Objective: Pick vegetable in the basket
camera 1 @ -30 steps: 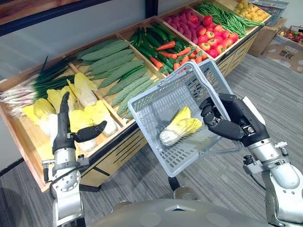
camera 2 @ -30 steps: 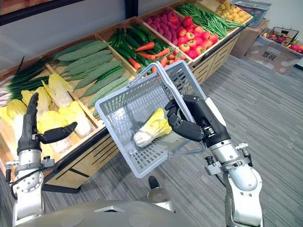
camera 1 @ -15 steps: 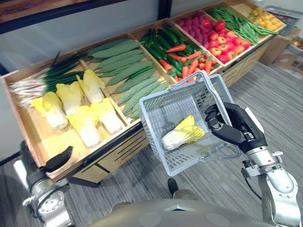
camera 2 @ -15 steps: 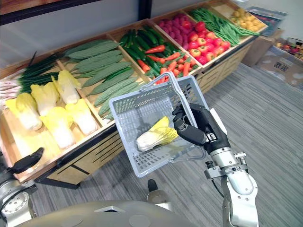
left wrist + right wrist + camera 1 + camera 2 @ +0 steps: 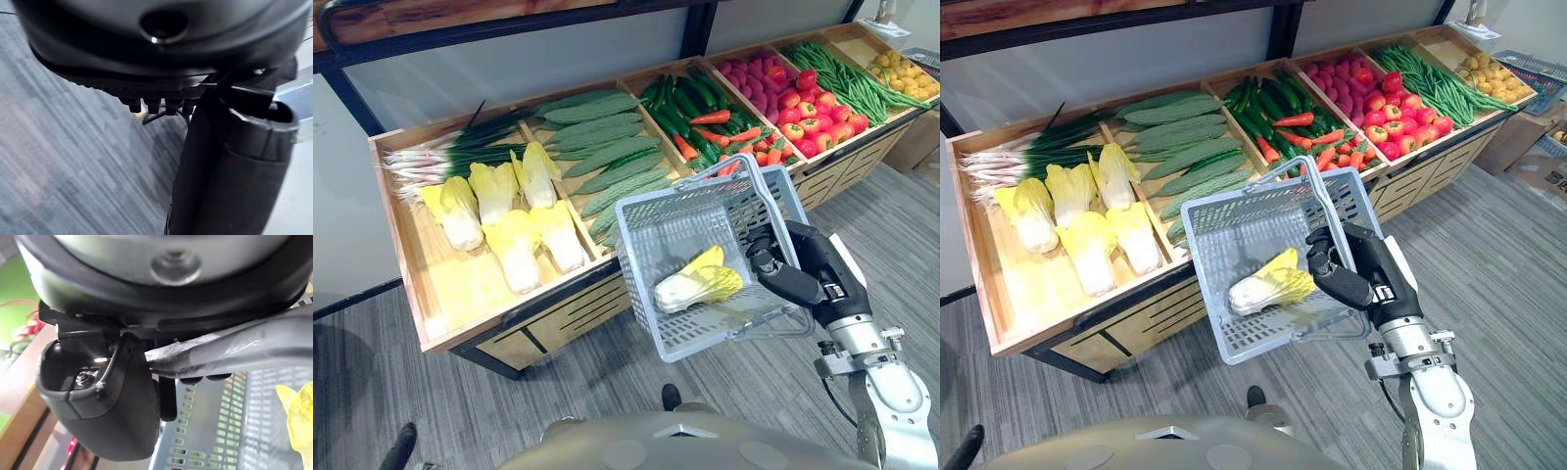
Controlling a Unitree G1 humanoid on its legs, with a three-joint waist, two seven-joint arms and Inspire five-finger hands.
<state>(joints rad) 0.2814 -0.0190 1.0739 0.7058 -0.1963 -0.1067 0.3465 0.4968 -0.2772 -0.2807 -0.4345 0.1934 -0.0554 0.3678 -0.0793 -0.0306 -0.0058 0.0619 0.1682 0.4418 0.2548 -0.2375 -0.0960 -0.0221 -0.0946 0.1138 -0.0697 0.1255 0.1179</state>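
The right hand (image 5: 803,279) is curled round the handle (image 5: 244,355) of the basket (image 5: 671,220), held tilted before the stall (image 5: 460,294). A cabbage (image 5: 697,286) lies inside it. It looks light, with soft leaves that bruise, so the firm white stem end seems the best hold. The left hand (image 5: 230,166) hangs low; its state I cannot tell

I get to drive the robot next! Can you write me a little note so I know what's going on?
Right hand is curled round the handle of the grey basket, holding it tilted before the vegetable stand.
Left hand hangs low over the floor.
One cabbage lies in the basket, so that pick is done.
Left to do: more vegetables if wanted; keep the basket steady.
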